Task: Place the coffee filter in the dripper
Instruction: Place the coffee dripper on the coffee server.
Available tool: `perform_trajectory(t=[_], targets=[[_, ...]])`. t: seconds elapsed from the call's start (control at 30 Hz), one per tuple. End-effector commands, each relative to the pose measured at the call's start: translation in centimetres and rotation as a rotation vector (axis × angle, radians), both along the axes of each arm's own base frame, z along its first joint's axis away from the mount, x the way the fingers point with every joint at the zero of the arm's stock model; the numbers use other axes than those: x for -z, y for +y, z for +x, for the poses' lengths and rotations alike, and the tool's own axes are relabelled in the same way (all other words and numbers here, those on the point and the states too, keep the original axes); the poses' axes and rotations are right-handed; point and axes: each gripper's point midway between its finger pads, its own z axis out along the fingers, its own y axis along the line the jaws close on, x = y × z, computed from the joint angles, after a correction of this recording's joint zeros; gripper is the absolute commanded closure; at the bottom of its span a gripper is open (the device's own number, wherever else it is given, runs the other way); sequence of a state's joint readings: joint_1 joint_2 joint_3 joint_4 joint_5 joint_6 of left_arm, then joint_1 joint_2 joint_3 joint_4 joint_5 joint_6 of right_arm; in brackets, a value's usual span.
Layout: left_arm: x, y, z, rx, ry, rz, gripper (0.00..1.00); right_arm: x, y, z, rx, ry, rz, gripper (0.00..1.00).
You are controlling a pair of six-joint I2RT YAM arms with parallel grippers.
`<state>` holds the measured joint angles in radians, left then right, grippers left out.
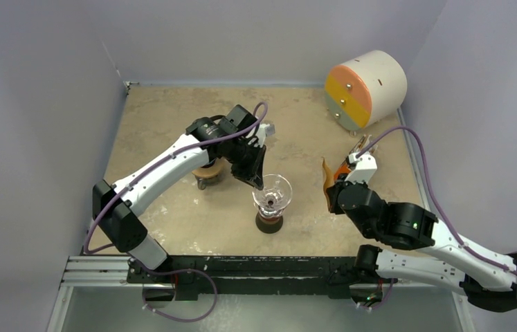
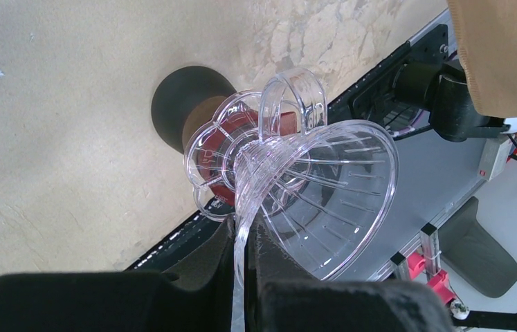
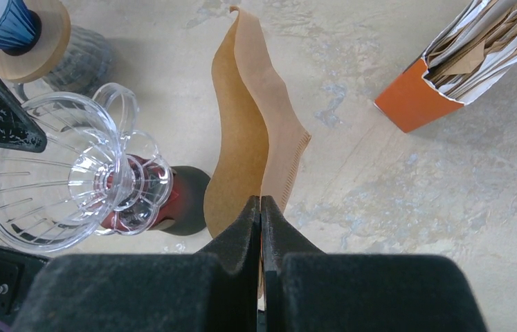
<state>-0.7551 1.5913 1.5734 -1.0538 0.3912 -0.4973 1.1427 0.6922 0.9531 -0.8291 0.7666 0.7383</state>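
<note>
The right gripper (image 3: 260, 202) pinches the brown paper filter (image 3: 241, 131) near the clear ribbed dripper (image 2: 338, 187), whose rim the left gripper (image 2: 245, 238) clamps; next, I think, the filter must be lowered point-first into the cone.

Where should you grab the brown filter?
Pinch the filter near its crimped seam, coming edge-on so the fingers close on both flat faces. It is folded thin, and the right gripper holds it that way.

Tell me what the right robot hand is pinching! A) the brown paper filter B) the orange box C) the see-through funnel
A: the right gripper is shut on the brown coffee filter, which sticks out in front of it above the table.
</note>
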Motion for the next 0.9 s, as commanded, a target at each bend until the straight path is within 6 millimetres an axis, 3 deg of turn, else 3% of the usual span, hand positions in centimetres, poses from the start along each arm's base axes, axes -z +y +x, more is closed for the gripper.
perform_trajectory(t=[0.0,0.43,0.87], targets=[[-0.2,-0.6,0.2,-0.001,-0.017,-0.027,1.00,0.1,-0.2,0.1,0.021,-0.001,0.014,1.00],[-0.1,0.0,-1.0,-0.002,0.010,-0.042,1.00,0.3,0.4,0.3,0.012,0.003,0.013,1.00],[-1.8,0.3,-1.5,0.002,-0.010,-0.073,1.00,0.6,0.9,0.3,0.005,0.013,0.013,1.00]])
